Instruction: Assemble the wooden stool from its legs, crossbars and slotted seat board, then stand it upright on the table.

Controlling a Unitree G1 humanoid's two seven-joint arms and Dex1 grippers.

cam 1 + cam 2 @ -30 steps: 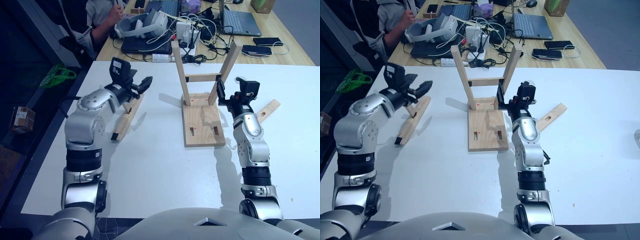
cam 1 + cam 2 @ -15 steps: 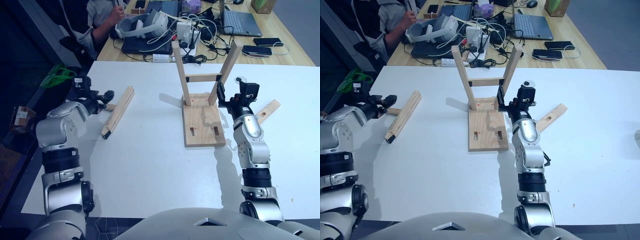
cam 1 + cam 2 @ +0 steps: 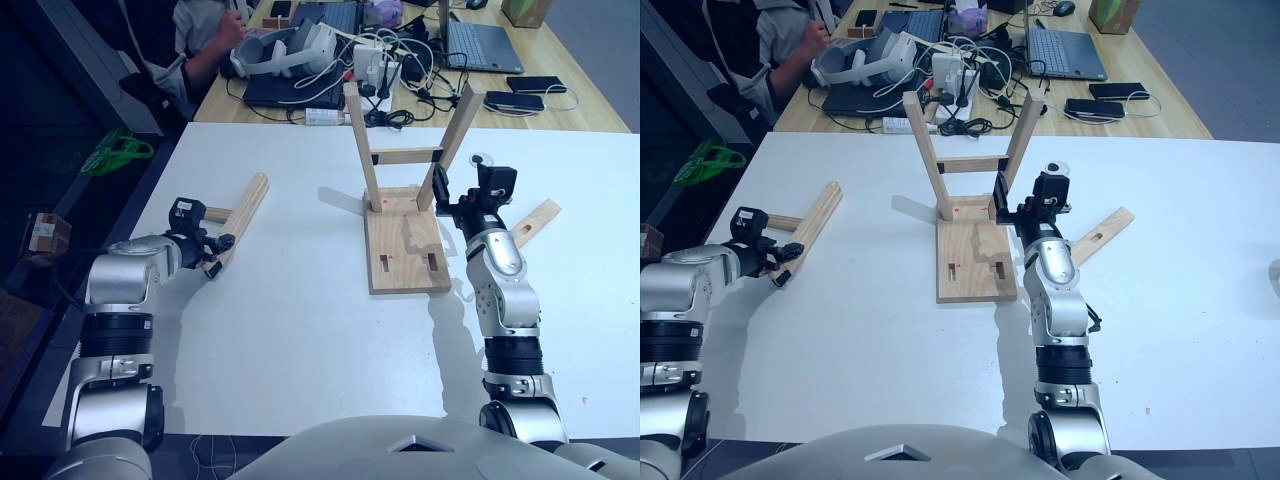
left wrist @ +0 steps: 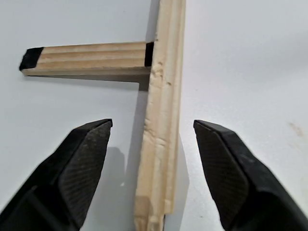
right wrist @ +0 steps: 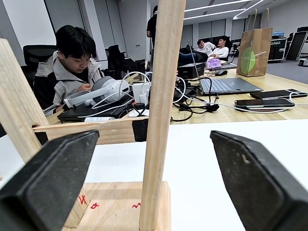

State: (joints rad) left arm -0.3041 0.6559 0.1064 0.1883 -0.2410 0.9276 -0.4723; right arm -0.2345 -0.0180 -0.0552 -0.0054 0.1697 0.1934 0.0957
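Two joined parts, a leg (image 3: 240,212) and a short crossbar (image 4: 86,58), lie flat near the left edge of the desk (image 3: 300,330); the left gripper (image 4: 151,139) stands part open astride the leg's near end, covering it from above. Well apart at mid-desk, the slotted seat board (image 3: 405,255) carries two upright legs (image 3: 362,150), with the right gripper (image 5: 154,163) spread wide just short of the right one.

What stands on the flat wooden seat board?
Two upright wooden legs, joined by a crossbar, stand at its far end. Two near slots are empty. Leg bases hide their joints.
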